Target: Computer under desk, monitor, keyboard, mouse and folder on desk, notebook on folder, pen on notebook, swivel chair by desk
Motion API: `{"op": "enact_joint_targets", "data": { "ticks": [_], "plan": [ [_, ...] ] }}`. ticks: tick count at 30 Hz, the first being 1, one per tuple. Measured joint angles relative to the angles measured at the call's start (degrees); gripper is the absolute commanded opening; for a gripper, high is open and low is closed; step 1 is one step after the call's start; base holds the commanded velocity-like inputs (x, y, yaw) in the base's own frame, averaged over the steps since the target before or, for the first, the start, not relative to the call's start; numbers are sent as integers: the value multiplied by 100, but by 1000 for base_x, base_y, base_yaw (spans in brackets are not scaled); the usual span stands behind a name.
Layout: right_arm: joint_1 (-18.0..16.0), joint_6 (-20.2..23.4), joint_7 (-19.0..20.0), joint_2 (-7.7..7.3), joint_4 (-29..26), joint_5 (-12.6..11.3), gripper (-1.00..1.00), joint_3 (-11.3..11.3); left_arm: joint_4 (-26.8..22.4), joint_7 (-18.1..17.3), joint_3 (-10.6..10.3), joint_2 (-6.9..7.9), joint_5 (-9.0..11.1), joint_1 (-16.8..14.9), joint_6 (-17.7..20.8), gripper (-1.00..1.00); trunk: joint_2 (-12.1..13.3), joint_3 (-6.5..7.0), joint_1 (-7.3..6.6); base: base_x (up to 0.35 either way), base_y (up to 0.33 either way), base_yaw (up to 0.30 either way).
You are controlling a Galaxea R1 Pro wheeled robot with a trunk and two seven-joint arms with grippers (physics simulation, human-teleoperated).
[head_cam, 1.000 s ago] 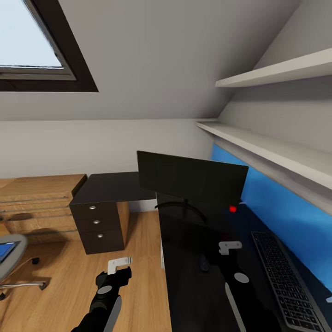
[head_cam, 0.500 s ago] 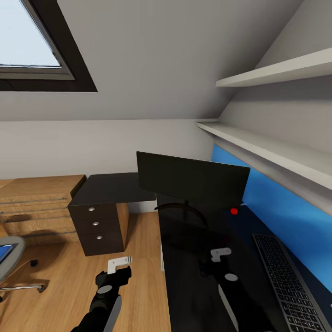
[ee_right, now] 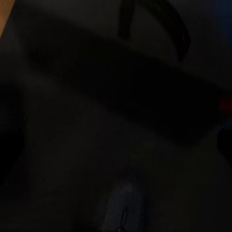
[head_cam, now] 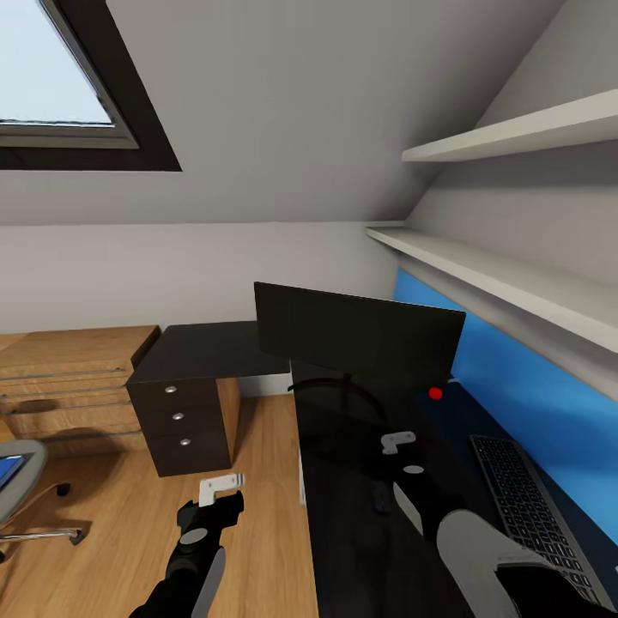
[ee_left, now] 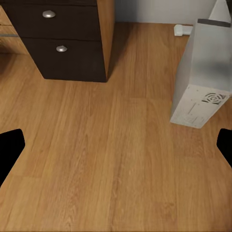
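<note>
The left gripper [head_cam: 212, 506] hung low, its fingers spread wide apart. The right arm [head_cam: 446, 524] reached forward, its gripper [head_cam: 382, 493] pointed down, fingers indistinct.

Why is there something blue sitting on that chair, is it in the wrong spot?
Yes. The blue folder lies on the chair seat, away from the desk, where the monitor and keyboard already sit. Nothing looks spilled or broken.

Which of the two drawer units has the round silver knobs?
The black three-drawer unit under the desk's end, with one knob per drawer. The light wooden chest to its left shows none.
</note>
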Motion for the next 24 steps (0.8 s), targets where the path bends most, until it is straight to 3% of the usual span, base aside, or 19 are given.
{"op": "enact_joint_targets", "data": {
  "ticks": [20,24],
  "plan": [
    [-49,-155,-3,-32,182,-4,100,-15,-114,9,6,-9,12,0,-78,100,0,0,0,0,0,0],
    [-49,-155,-2,-51,182,-4,100,-15,-119,9,6,-9,13,0,-95,100,-159,-72,88,0,0,0]
  ]
}}
